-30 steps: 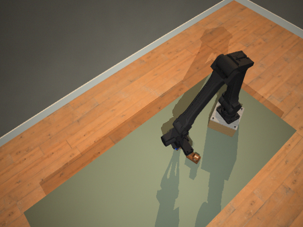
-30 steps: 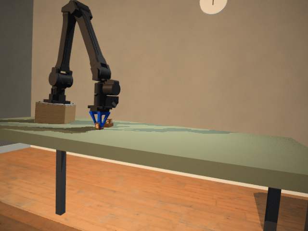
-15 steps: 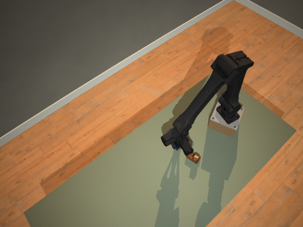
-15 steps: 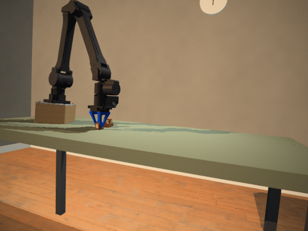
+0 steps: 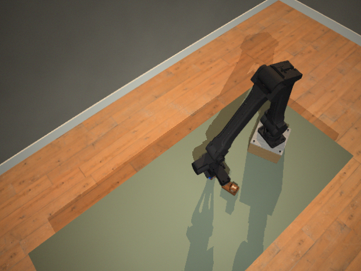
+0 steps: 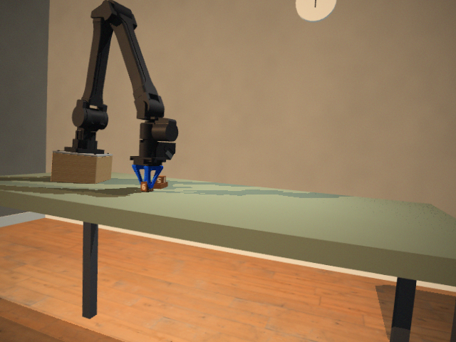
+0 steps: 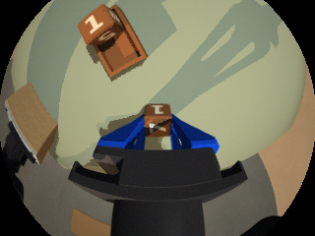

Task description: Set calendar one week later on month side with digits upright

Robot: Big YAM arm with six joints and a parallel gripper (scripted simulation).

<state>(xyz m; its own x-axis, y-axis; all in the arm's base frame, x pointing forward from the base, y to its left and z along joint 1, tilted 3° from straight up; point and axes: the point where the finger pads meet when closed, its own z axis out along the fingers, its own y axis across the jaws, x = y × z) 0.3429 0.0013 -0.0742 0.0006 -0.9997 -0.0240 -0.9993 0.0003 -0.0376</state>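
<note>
One cube [image 7: 157, 120] is pinched in the blue end effector [image 7: 157, 133], low over the surface [image 6: 279, 209]. The other cube [image 7: 100, 24] stands in the tray [image 7: 124, 55], nearer the surface's base-block [image 6: 80, 167] edge.

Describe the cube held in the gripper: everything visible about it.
The held cube is a small brown, wood-looking block clamped between the gripper's blue fingers. From the exterior view its side facing the camera carries a pale digit that reads 6; the wrist view shows a pale mark like a 1 on the top face. It sits low at the green table, outside the tray, where the other cube remains. Whether it touches the table cannot be told.
</note>
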